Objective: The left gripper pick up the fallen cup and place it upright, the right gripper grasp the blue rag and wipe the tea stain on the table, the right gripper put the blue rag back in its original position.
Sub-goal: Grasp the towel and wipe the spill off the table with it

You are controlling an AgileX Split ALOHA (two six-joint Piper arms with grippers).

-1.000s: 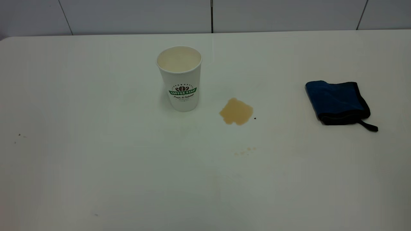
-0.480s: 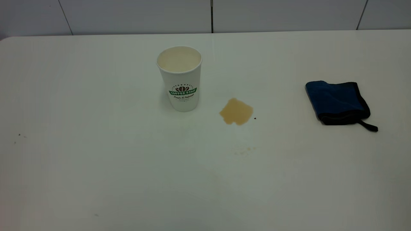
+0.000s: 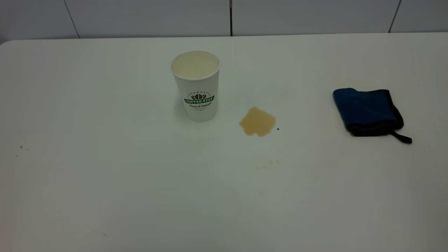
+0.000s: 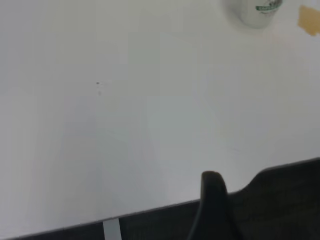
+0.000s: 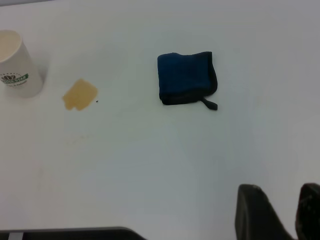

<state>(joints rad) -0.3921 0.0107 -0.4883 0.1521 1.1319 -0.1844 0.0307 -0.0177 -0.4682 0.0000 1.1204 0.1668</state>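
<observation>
A white paper cup [image 3: 196, 87] with a green logo stands upright at the table's middle back. A tan tea stain [image 3: 258, 121] lies just right of it. A folded blue rag [image 3: 367, 111] with black trim lies at the far right. Neither gripper shows in the exterior view. My left gripper [image 4: 214, 205] hangs over the table's near edge, far from the cup [image 4: 257, 12] and the stain [image 4: 310, 19]. My right gripper [image 5: 282, 212] is partly shut and empty above bare table, well short of the rag [image 5: 186, 77]; the stain [image 5: 80, 95] and cup [image 5: 17, 65] lie beyond.
The white table [image 3: 105, 168] has a few dark specks at the left and faint tan drops below the stain [image 3: 267, 164]. A tiled wall [image 3: 140, 17] runs behind the table's far edge.
</observation>
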